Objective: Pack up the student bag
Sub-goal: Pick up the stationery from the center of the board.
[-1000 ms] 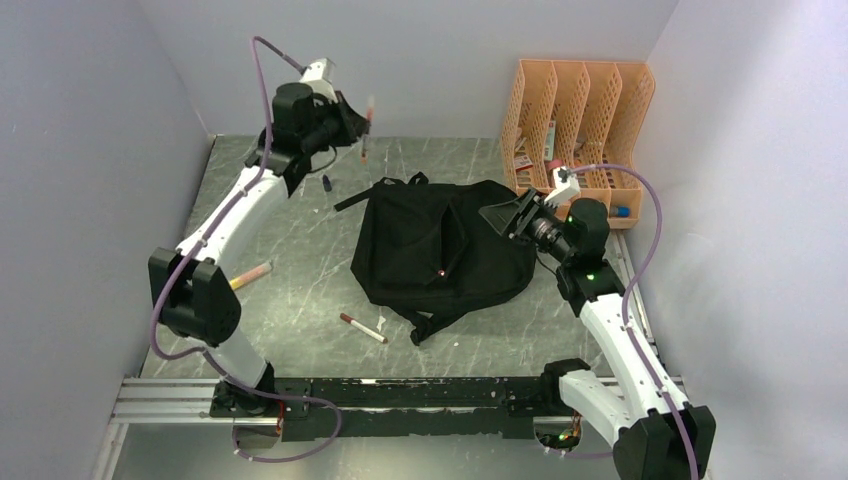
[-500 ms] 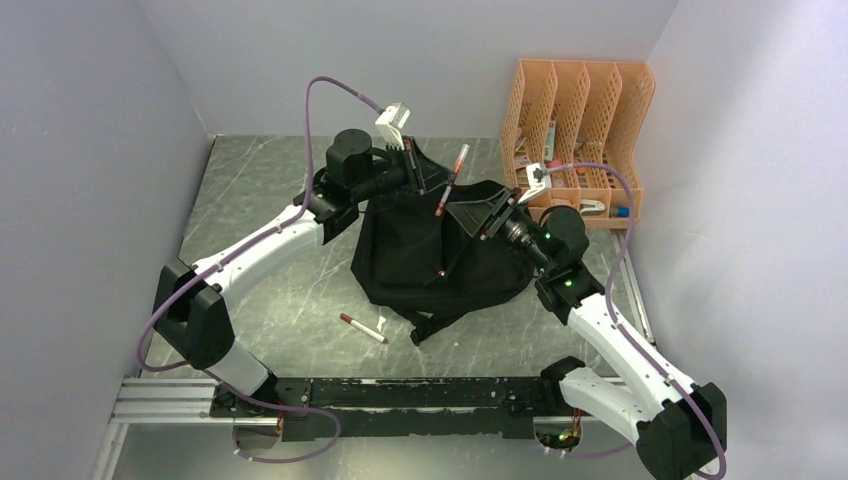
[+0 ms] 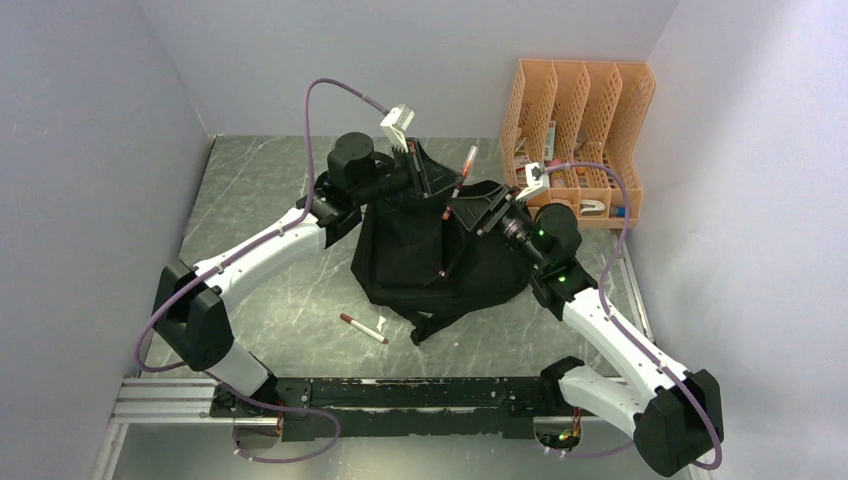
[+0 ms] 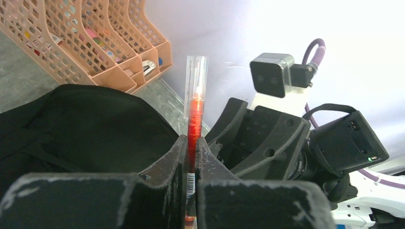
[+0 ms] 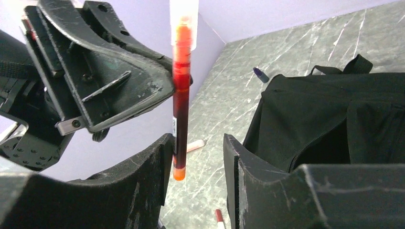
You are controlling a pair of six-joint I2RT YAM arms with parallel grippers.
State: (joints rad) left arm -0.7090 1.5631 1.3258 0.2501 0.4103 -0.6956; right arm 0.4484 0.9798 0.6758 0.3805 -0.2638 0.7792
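Note:
The black student bag [image 3: 430, 260] lies in the middle of the table and also shows in the left wrist view [image 4: 86, 119] and the right wrist view [image 5: 334, 114]. My left gripper [image 3: 440, 185] is shut on a red pen [image 3: 458, 182] with a clear cap and holds it upright above the bag's top. The left wrist view shows the pen [image 4: 193, 119] pinched between the fingers [image 4: 191, 143]. My right gripper [image 3: 472, 212] is open, facing the left one. In the right wrist view the pen's lower end [image 5: 180, 119] hangs between its fingers [image 5: 198, 152], close to the left finger.
An orange slotted file organiser [image 3: 580, 110] with small items stands at the back right. A red-and-white pen [image 3: 362, 327] lies on the table in front of the bag. The right wrist view shows a purple-capped pen [image 5: 260, 74] and a pale pink pen [image 5: 195, 145] on the table.
My left arm has swung from the back left to above the bag with the red pen. My right gripper has risen and moved left to meet it.

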